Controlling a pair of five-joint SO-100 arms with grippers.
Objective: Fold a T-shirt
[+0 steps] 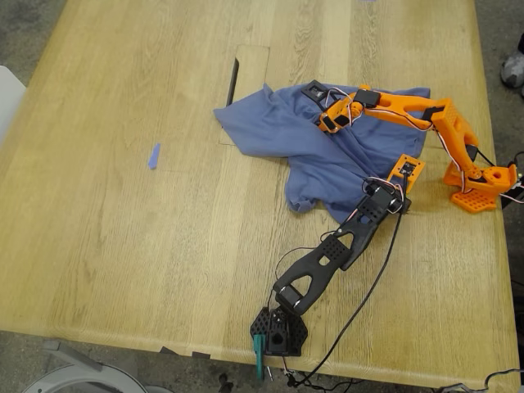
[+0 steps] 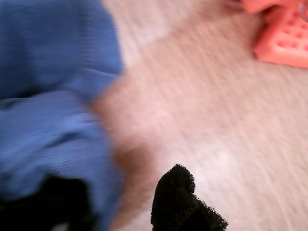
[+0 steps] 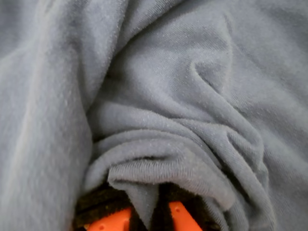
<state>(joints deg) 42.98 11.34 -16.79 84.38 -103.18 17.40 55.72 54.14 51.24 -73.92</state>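
**Blue shirt bunched on the table, one gripper pinching a fold**

We see the T-shirt (image 1: pixel 282 131) lying crumpled on the wooden table (image 1: pixel 123 205), right of centre in the exterior view. It is not spread flat. One pointed corner reaches toward the exterior view's left, next to a rectangular hatch (image 1: pixel 250 70) set in the tabletop, and a rumpled lobe hangs toward the lower middle of that view. No print shows on the cloth from any camera.

My second gripper (image 1: pixel 326 121) belongs to the orange arm, which reaches in from its orange base (image 1: pixel 479 192) at the exterior view's right edge and comes down on the upper part of the shirt. In the second wrist view its orange jaws, lined with black foam, are closed narrowly on a thick fold of the T-shirt (image 3: pixel 159 96). The cloth is gathered into deep creases just ahead of my second gripper (image 3: pixel 144 211).

My first gripper (image 1: pixel 395 192) is on the black arm, which rises from the black base (image 1: pixel 278 332) at the lower middle of the exterior view and ends at the shirt's edge nearest the orange base. The first wrist view is blurred. Its black foam pads (image 2: pixel 185 202) stand apart, with the shirt's edge (image 2: pixel 53 96) by one pad and bare wood in the gap. The orange base (image 2: pixel 284 41) shows beyond.

A small strip of blue tape (image 1: pixel 153 155) lies well apart from the shirt, toward the exterior view's left.
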